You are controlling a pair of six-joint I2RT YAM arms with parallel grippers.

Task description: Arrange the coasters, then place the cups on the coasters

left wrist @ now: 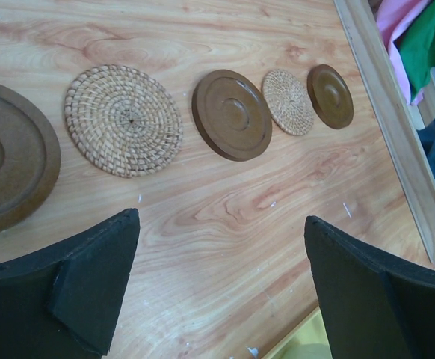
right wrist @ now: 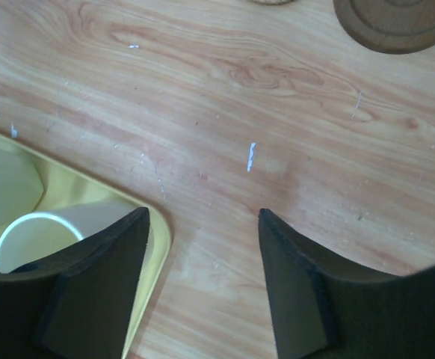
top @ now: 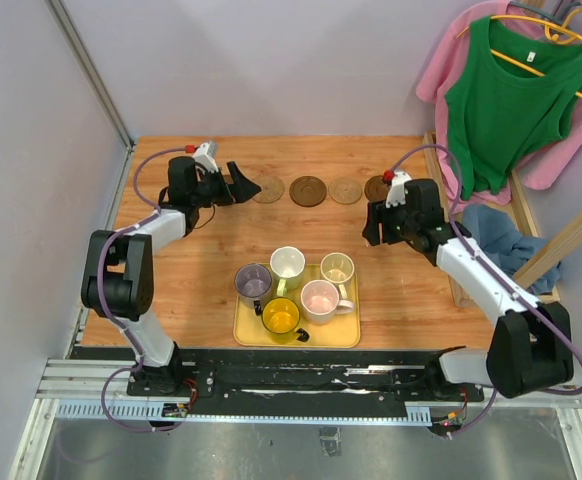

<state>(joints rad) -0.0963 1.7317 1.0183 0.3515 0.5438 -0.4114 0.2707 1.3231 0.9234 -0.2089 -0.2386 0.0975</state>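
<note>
The five coasters (left wrist: pixel 232 114) are laid in a line along the far part of the counter (left wrist: pixel 225 217), dark brown and woven tan alternating, each apart from its neighbour. The cups (top: pixel 287 264) are all gathered on the yellow tray (top: pixel 336 335) at the near middle, packed close together. None is on a coaster yet. The arranging looks finished, so the step in hand is judged to be the first cup pick.

The left fingers (left wrist: pixel 90 288) are spread wide with nothing between them, held near the leftmost dark coaster (left wrist: pixel 8 157). The right fingers (right wrist: pixel 98 292) are likewise parted and empty, over bare wood between the tray's corner and a dark coaster (right wrist: pixel 397 22) at the row's right end.

For a clean pick, the cream cup (top: pixel 337 268) at the tray's far right is best taken by the right fingers, being nearest. One wall should be straddled from above, away from the handle, and the cup lifted straight up before being carried, since the pink cup (top: pixel 320 299) sits just beside it and could be nudged. It should be lowered centred on a disc and released only once seated.
</note>
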